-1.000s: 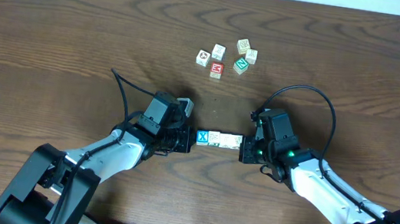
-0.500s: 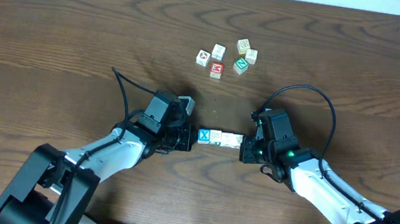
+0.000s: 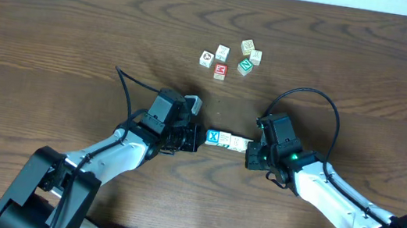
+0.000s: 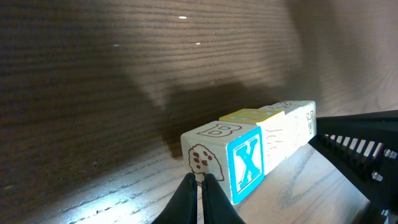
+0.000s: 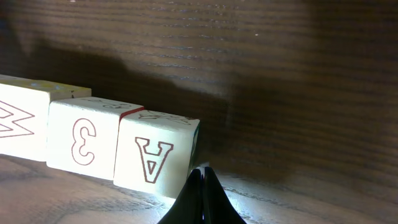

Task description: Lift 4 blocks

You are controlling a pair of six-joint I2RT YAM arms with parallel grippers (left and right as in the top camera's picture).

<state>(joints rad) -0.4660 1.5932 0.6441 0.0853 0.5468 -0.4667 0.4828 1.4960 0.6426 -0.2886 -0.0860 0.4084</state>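
- Two arms reach in from 6 o'clock, one on each side of the table. Each trails one black cable.
- The left gripper has its two fingers pressed together with nothing between them. In the left wrist view their joined tips butt against the end face of the blue cube.
- The blocks are four cubes end to end in one straight row at mid-table. The left gripper is at the row's 9 o'clock and the right gripper at its 3 o'clock.
  - One is blue with a white X and sits at the 9 o'clock end.
  - Three are pale; the one beside the blue cube has a yellow top.
  - The right wrist view shows only three of them before the picture's edge cuts the row. The end cube bears an A, and its neighbour a 3.
  - I cannot tell whether the row is clear of the wood.
- The right gripper is likewise closed on nothing. Its tips push on the outer end of the A cube.
- Six loose cubes lie in a cluster at the row's 12 o'clock, well apart from it and from both grippers.
  - One is red-faced.
  - One is green-faced.
  - Four are pale.
- Nothing stands between the cluster and the row.
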